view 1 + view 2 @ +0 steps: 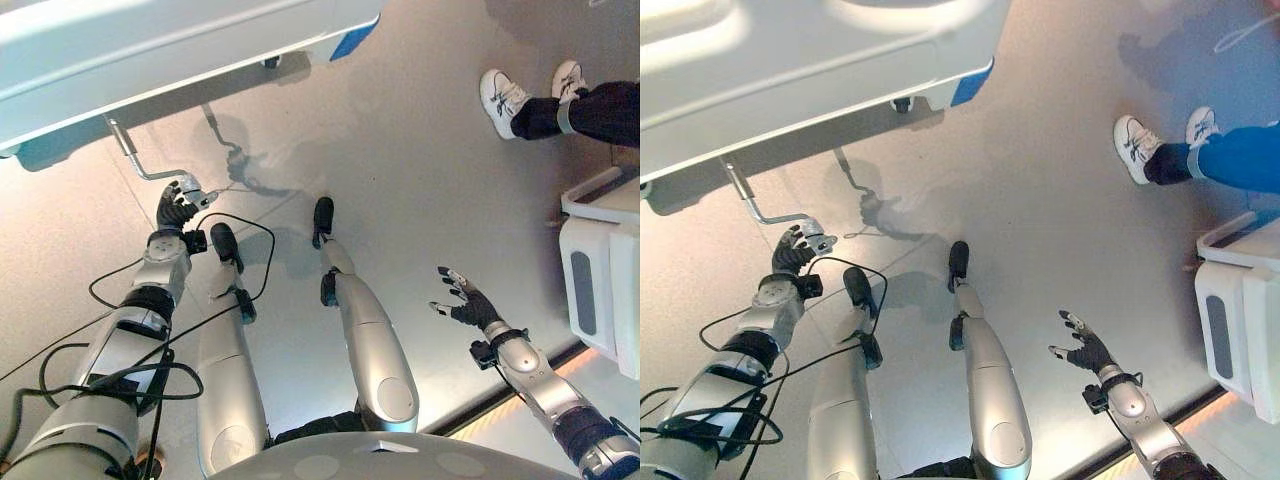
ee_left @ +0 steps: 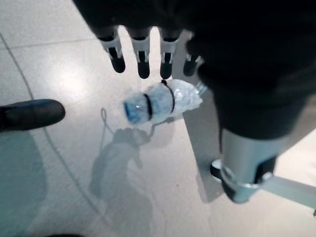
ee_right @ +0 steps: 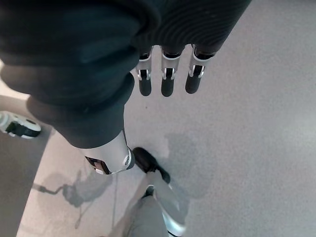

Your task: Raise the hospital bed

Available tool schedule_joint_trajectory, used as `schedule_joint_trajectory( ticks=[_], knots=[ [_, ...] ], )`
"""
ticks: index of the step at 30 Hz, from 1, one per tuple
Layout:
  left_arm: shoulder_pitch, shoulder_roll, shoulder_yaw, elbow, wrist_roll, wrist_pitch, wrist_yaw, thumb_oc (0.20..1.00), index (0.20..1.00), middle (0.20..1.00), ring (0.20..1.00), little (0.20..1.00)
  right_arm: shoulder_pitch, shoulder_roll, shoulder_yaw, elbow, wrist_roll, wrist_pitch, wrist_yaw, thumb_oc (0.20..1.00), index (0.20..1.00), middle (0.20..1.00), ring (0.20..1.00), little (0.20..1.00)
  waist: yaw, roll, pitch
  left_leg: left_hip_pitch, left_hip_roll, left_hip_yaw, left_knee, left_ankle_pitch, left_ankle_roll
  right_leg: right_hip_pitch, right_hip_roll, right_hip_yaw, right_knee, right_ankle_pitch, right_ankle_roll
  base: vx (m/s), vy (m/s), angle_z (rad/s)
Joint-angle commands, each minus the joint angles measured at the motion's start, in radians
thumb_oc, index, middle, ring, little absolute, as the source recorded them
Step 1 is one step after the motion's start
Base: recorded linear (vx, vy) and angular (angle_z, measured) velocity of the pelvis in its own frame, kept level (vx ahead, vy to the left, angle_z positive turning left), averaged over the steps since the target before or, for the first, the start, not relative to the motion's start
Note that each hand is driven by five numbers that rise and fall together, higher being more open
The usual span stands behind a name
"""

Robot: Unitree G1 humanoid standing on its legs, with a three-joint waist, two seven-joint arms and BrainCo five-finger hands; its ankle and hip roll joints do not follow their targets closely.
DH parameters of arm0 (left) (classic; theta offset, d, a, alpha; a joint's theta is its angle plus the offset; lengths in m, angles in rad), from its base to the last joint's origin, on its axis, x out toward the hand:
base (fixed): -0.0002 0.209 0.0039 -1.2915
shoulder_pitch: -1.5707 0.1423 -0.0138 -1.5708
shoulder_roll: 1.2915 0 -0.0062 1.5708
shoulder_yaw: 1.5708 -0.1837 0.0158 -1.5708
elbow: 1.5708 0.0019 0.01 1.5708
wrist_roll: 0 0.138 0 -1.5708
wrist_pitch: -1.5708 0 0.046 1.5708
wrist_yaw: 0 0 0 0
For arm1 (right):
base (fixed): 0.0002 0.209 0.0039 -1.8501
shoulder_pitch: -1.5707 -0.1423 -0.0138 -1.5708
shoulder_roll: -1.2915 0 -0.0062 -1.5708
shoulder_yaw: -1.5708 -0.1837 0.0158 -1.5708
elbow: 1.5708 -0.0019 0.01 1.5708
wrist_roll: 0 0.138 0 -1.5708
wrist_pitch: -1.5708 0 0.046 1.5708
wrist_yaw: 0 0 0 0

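Left hand at the bed's crank

The crank [image 1: 140, 165] is hanging from the bed's [image 1: 150, 50] near edge; the left hand [image 1: 178, 205] is reaching its wrapped grip [image 2: 160, 101], fingers [image 2: 143, 61] extended over it, not closing. The right hand [image 1: 465, 300] is hovering open over the floor [image 1: 400, 150]. Judged: grasping is under way; next, curling round the grip, then turning.
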Motion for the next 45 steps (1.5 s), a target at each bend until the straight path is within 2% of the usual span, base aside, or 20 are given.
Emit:
schedule_joint_trajectory(
  ticks=[1, 8, 22, 27, 28, 32, 34, 38, 39, 40, 45],
  knots=[
    [0.038, -0.009, 0.052, 0.009, 0.015, -0.019, -0.018, 1.0, 1.0, 1.0, 1.0, 1.0, 0.05, -0.02, -0.003, -0.001, -0.03, 0.004, 0.002, 1.0, 1.0, 1.0, 1.0, 1.0, 0.029, 0.011, -0.001, -0.017, -0.073, -0.017, -0.064, 0.033, 0.035, -0.017, 0.025, -0.058, 0.104, -0.073, 0.037, 0.0, 0.023, 0.05],
    [0.136, -0.039, 0.071, 0.029, 0.028, -0.016, -0.055, 1.0, 1.0, 1.0, 1.0, 1.0, 0.045, 0.013, 0.0, 0.077, -0.045, 0.016, 0.002, 1.0, 1.0, 1.0, 1.0, 1.0, 0.049, 0.019, -0.015, 0.051, -0.077, -0.014, -0.073, 0.031, 0.036, 0.059, 0.021, -0.065, 0.088, -0.075, 0.042, 0.0, 0.018, 0.01],
    [0.313, -0.114, 0.125, 0.121, 0.033, -0.003, -0.126, 1.0, 1.0, 1.0, 1.0, 1.0, 0.027, 0.119, 0.016, 0.273, -0.057, 0.034, 0.003, 1.0, 1.0, 1.0, 1.0, 1.0, 0.097, 0.058, -0.103, 0.183, -0.087, -0.017, -0.124, 0.029, 0.042, 0.191, 0.023, -0.061, 0.054, -0.09, 0.047, 0.04, 0.023, 0.0],
    [0.397, -0.177, 0.121, 0.185, 0.125, 0.014, -0.147, 1.0, 1.0, 1.0, 1.0, 1.0, 0.017, 0.183, 0.022, 0.419, -0.071, 0.055, -0.001, 1.0, 1.0, 1.0, 1.0, 1.0, 0.129, 0.09, -0.159, 0.27, -0.088, -0.022, -0.177, 0.038, 0.04, 0.279, 0.024, -0.065, 0.022, -0.1, 0.055, 0.08, 0.023, 0.03],
    [0.41, -0.188, 0.119, 0.189, 0.13, 0.015, -0.149, 1.0, 1.0, 1.0, 1.0, 1.0, 0.012, 0.197, 0.02, 0.451, -0.071, 0.058, -0.003, 1.0, 1.0, 1.0, 1.0, 1.0, 0.132, 0.094, -0.165, 0.272, -0.092, -0.017, -0.185, 0.063, 0.047, 0.284, 0.02, -0.073, 0.013, -0.082, 0.047, 0.03, 0.018, 0.04],
    [0.448, -0.216, 0.111, 0.21, 0.167, 0.022, -0.159, 1.0, 1.0, 1.0, 1.0, 1.0, 0.011, 0.232, 0.022, 0.53, -0.076, 0.069, 0.001, 1.0, 1.0, 1.0, 1.0, 1.0, 0.147, 0.106, -0.196, 0.321, -0.092, -0.021, -0.21, 0.065, 0.046, 0.335, 0.024, -0.076, -0.004, -0.088, 0.05, 0.08, 0.0, 0.08],
    [0.484, -0.251, 0.091, 0.217, 0.193, 0.029, -0.171, 1.0, 1.0, 1.0, 1.0, 1.0, 0.002, 0.266, 0.021, 0.62, -0.082, 0.085, 0.003, 1.0, 1.0, 1.0, 1.0, 1.0, 0.162, 0.123, -0.223, 0.367, -0.092, -0.03, -0.231, 0.067, 0.044, 0.384, 0.023, -0.078, -0.024, -0.093, 0.055, 0.12, -0.004, 0.01],
    [0.508, -0.268, 0.074, 0.233, 0.237, 0.037, -0.177, 1.0, 1.0, 1.0, 1.0, 1.0, -0.005, 0.291, 0.02, 0.672, -0.089, 0.098, 0.008, 1.0, 1.0, 1.0, 1.0, 1.0, 0.174, 0.136, -0.249, 0.415, -0.09, -0.035, -0.245, 0.065, 0.041, 0.429, 0.024, -0.08, -0.035, -0.102, 0.057, 0.09, -0.004, 0.08],
    [0.515, -0.278, 0.052, 0.252, 0.302, 0.044, -0.177, 1.0, 1.0, 1.0, 1.0, 1.0, -0.009, 0.305, 0.025, 0.695, -0.105, 0.105, 0.009, 1.0, 1.0, 1.0, 1.0, 1.0, 0.178, 0.142, -0.269, 0.445, -0.087, -0.033, -0.251, 0.061, 0.039, 0.459, 0.024, -0.075, -0.042, -0.108, 0.059, 0.06, -0.001, 0.14],
    [0.515, -0.278, 0.052, 0.252, 0.302, 0.044, -0.177, 1.0, 1.0, 1.0, 1.0, 1.0, -0.009, 0.305, 0.025, 0.695, -0.105, 0.105, 0.009, 1.0, 1.0, 1.0, 1.0, 1.0, 0.178, 0.142, -0.269, 0.445, -0.087, -0.033, -0.251, 0.061, 0.039, 0.459, 0.024, -0.075, -0.042, -0.108, 0.059, 0.13, -0.009, 0.08],
    [0.542, -0.297, 0.044, 0.279, 0.41, 0.061, -0.17, 1.0, 1.0, 1.0, 1.0, 1.0, -0.007, 0.347, 0.003, 0.771, -0.132, 0.135, 0.02, 1.0, 1.0, 1.0, 1.0, 1.0, 0.191, 0.159, -0.345, 0.544, -0.081, -0.026, -0.263, 0.04, 0.035, 0.553, 0.024, -0.074, -0.06, -0.127, 0.064, 0.11, -0.016, -0.01]
  ],
)
